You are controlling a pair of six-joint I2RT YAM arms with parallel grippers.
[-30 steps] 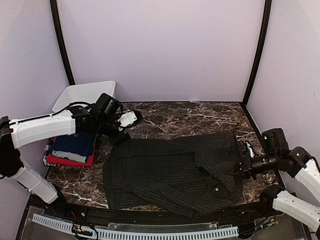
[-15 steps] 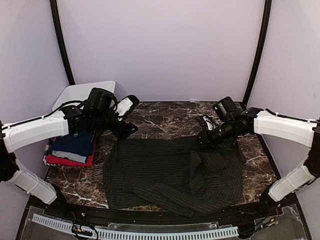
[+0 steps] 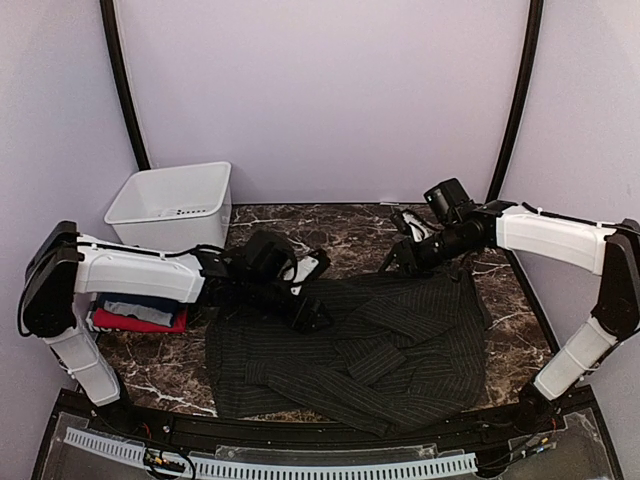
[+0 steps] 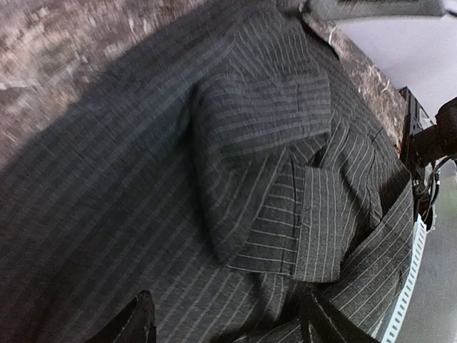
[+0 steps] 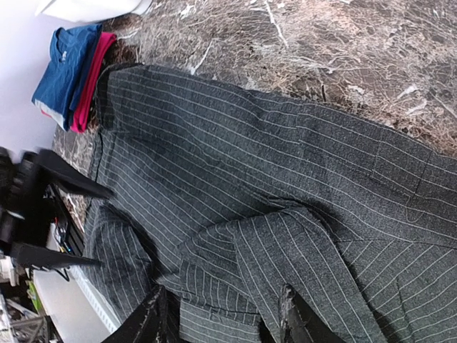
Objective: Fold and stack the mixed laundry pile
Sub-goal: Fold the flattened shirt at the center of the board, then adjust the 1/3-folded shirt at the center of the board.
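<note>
Across the middle of the surface [image 3: 340, 225] lies the dark striped shirt [image 3: 300, 360], beside the folded red T-shirt [image 5: 91, 78] at the left edge. To fold it well, I think each pincer should pinch a side edge low and lay it over smoothly. Reaching out, the left pincer [image 4: 225, 325] hangs low over the shirt's middle, the right pincer [image 5: 221, 321] above the shirt near the middle of its far edge, both spread, holding nothing.

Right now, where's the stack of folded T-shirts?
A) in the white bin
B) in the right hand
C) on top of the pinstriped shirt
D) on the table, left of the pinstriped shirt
D: the navy T-shirt and red T-shirt sit stacked on the table beside the pinstriped shirt, outside the white bin.
</note>
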